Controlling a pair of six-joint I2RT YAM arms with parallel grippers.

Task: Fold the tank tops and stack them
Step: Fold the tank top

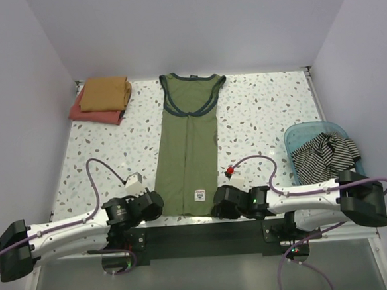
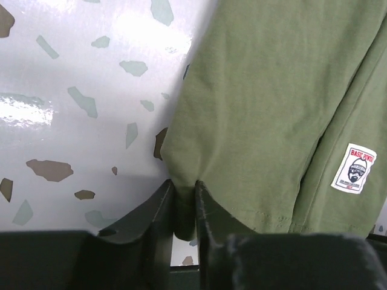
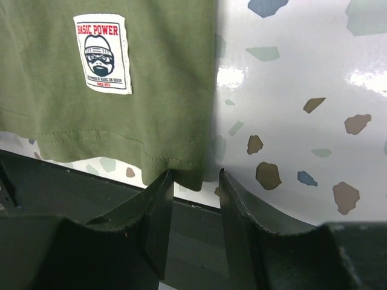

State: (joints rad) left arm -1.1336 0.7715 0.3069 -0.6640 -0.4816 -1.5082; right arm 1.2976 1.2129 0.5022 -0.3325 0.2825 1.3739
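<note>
At olive top (image 2: 272,90) hem | left hand (image 2: 184,192) pinching | right hand (image 3: 195,176) parted

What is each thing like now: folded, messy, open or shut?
Olive green tank top: part folded, sides turned in.
Striped tank top: crumpled in the blue basket.
Red tank top: folded, underneath.
Mustard tank top: folded, stacked on it.
Left gripper: shut on the green top's hem.
Right gripper: open at the other hem corner.

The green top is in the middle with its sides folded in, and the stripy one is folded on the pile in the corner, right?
No. The top view shows the striped tank top crumpled in the blue basket, not folded on the corner pile. The olive green tank top is in the middle with its sides folded in.
</note>
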